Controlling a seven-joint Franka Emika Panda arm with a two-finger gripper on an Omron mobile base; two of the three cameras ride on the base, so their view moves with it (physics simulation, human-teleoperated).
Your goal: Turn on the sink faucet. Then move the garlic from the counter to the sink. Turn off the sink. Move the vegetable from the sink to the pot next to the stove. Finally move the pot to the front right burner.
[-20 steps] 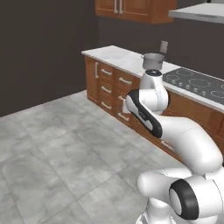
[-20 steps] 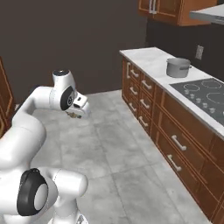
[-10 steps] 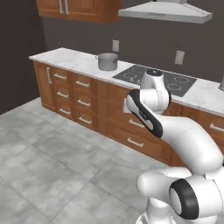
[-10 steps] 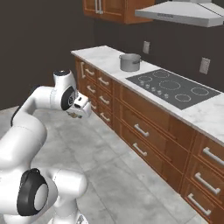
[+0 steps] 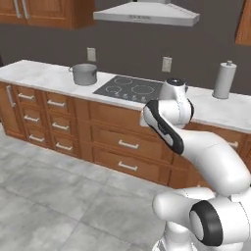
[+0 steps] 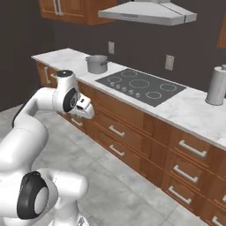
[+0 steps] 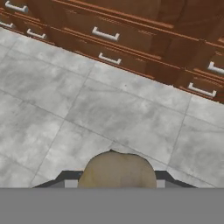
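Note:
In the hand view a rounded beige garlic (image 7: 117, 169) sits between my two dark fingertips, with the gripper (image 7: 117, 176) shut on it above the grey tiled floor. From the right base view the gripper (image 6: 84, 109) hangs in front of the brown drawers, below the counter edge. The small grey steel pot (image 5: 85, 73) (image 6: 97, 63) stands on the white marble counter (image 5: 34, 72) (image 6: 62, 56), just left of the dark stove (image 5: 130, 88) (image 6: 141, 84). The sink and its faucet are out of view.
A grey paper-towel roll (image 5: 224, 80) (image 6: 217, 85) stands on the counter right of the stove. A range hood (image 5: 147, 13) hangs above it. Brown drawer fronts (image 7: 109, 35) line the cabinets, and open tiled floor (image 5: 44, 196) lies before them.
The whole picture has shifted: the base has moved, bringing the stove and pot toward the middle of both base views. The arm keeps its pose and the gripper stays shut on the garlic.

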